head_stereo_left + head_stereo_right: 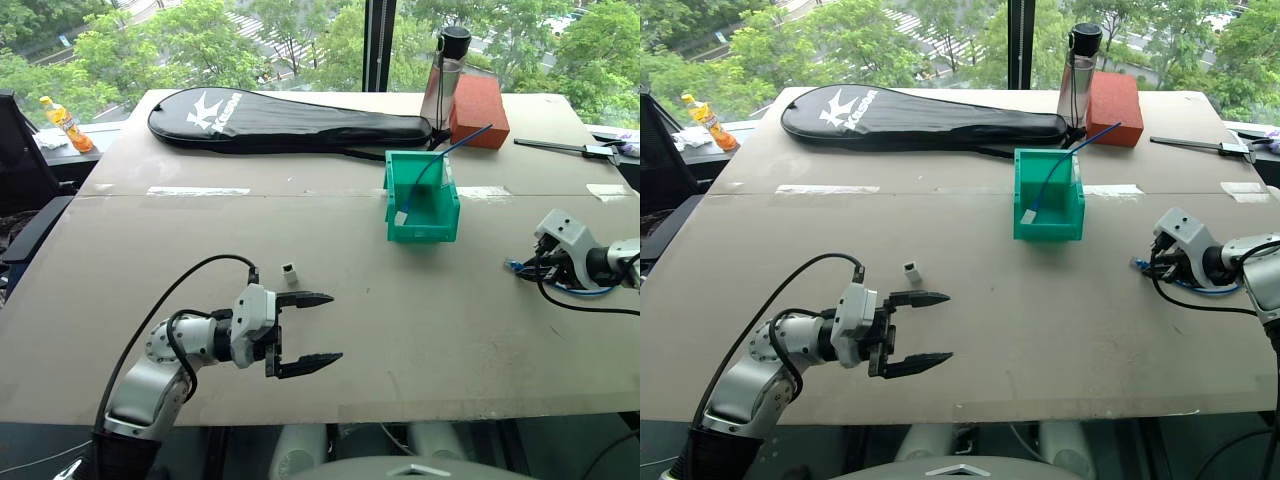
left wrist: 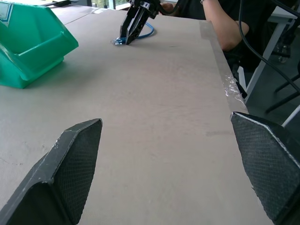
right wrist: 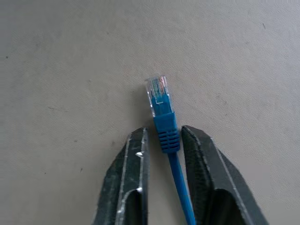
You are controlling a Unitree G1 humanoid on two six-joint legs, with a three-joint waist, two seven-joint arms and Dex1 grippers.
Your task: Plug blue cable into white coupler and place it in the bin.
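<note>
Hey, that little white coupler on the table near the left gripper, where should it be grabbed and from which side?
Probably across the two side faces of the white coupler, coming down from above. It stands alone on the table, just beyond the open left gripper, its dark socket facing up. Gripping low on its sides would leave that socket free for the plug.

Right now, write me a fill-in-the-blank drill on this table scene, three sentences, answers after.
1. The right gripper has its jaws on either side of the ____ cable.
2. The left gripper hovers with its jaws ____, just short of the white coupler.
3. Another blue cable already sticks out of the ____ bin.

Missing words: blue; open; green
</note>
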